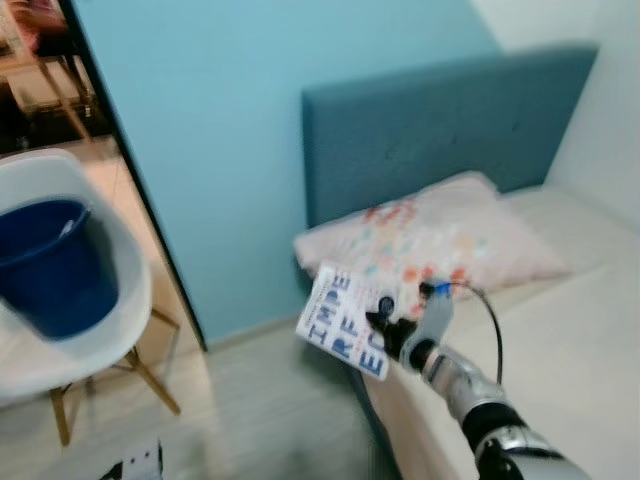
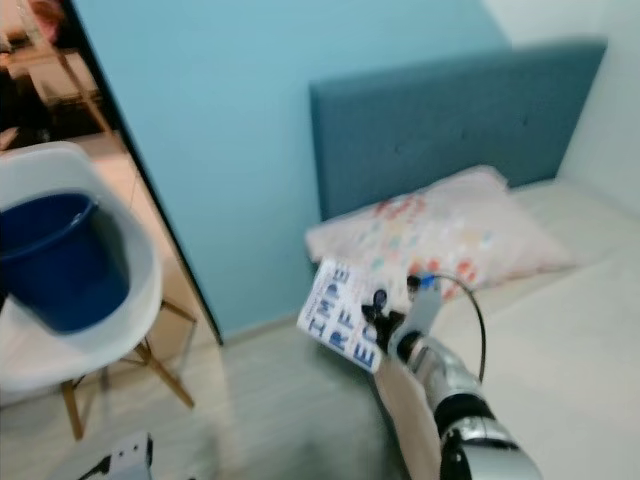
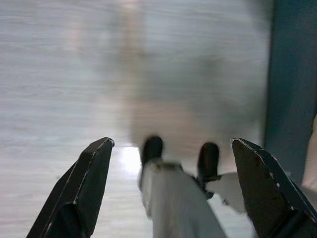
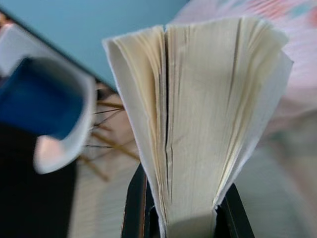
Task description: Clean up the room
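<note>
My right gripper [image 1: 388, 322] is shut on a white paperback book [image 1: 343, 322] with large blue letters on its cover, held in the air beside the corner of the bed. In the right wrist view the book's cream page edges [image 4: 198, 124] fan out from between the two black fingers [image 4: 134, 203]. The left gripper [image 3: 173, 193] hangs open over the pale floor [image 3: 59, 74], with the robot's own leg and feet between its fingers [image 3: 84, 183].
A bed [image 1: 560, 330] with a teal headboard [image 1: 440, 130] and a patterned pillow [image 1: 440, 235] stands to the right. A white chair [image 1: 130, 290] holding a blue bucket [image 1: 50, 265] stands at the left, by a dark doorway edge [image 1: 130, 170].
</note>
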Controlling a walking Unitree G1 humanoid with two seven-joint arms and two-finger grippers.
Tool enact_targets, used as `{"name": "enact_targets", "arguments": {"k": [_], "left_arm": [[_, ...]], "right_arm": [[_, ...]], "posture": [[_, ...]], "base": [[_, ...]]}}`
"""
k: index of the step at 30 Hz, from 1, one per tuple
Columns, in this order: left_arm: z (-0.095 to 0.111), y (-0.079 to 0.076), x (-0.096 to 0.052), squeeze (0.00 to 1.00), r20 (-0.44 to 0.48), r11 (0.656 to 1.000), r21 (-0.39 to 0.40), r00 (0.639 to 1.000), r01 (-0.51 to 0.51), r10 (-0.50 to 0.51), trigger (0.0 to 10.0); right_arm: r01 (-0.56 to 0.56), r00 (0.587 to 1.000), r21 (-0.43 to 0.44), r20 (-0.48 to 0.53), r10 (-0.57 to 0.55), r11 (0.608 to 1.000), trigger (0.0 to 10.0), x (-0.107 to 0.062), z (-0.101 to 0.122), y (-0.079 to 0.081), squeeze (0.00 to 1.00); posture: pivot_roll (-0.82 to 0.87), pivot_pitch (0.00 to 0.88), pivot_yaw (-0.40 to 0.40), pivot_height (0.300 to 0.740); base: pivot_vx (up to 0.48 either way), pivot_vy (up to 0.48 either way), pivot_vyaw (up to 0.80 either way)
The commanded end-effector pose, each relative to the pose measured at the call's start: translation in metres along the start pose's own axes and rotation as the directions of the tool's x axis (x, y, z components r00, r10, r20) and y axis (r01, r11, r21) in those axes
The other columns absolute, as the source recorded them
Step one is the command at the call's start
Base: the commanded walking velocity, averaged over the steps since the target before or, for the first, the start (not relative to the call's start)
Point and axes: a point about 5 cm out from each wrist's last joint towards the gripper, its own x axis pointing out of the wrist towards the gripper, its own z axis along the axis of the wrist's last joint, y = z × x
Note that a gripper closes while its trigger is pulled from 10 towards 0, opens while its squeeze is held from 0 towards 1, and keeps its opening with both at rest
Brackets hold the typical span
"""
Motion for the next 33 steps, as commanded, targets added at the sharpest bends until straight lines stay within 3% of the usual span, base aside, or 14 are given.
{"name": "enact_targets", "arguments": {"k": [1, 11, 15, 30, 33], "left_arm": [[-0.001, 0.005, -0.001, 0.0, -0.002, 1.0, -0.002, 1.0, -0.024, 0.024, 10.0], [0.001, 0.005, -0.001, 0.0, 0.012, 1.0, -0.023, 1.0, 0.006, -0.005, 10.0], [0.003, 0.005, -0.001, 0.0, 0.021, 0.999, -0.037, 1.0, -0.007, 0.008, 10.0], [0.009, 0.0, 0.001, 0.0, 0.046, 0.998, -0.061, 0.999, 0.002, 0.0, 10.0], [0.018, -0.004, 0.002, 0.0, 0.088, 0.998, -0.062, 0.996, 0.027, -0.022, 10.0]], "right_arm": [[0.013, 1.0, -0.009, 0.003, -0.013, 1.0, 10.0, 0.003, 0.0, 0.003, 0.0], [0.111, 0.992, 0.054, 0.059, -0.114, 0.992, 10.0, 0.001, 0.006, -0.006, 0.0], [0.114, 0.991, 0.055, 0.059, -0.117, 0.992, 10.0, 0.001, 0.006, -0.007, 0.0], [0.093, 0.994, 0.111, 0.044, -0.098, 0.989, 10.0, 0.002, 0.0, -0.004, 0.0], [0.104, 0.987, 0.214, 0.101, -0.128, 0.971, 10.0, -0.002, 0.006, -0.012, 0.0]], "posture": [[-0.14, 0.0, -0.011, 0.74], [-0.15, 0.0, -0.007, 0.74], [-0.15, 0.0, -0.006, 0.74], [-0.15, 0.0, -0.007, 0.73], [-0.14, 0.0, -0.011, 0.715]], "base": [[0.0, 0.0, 0.0], [0.0, -0.047, 0.0], [0.0, -0.472, 0.0], [0.0, 0.0, 0.0], [0.0, 0.0, 0.0]]}}
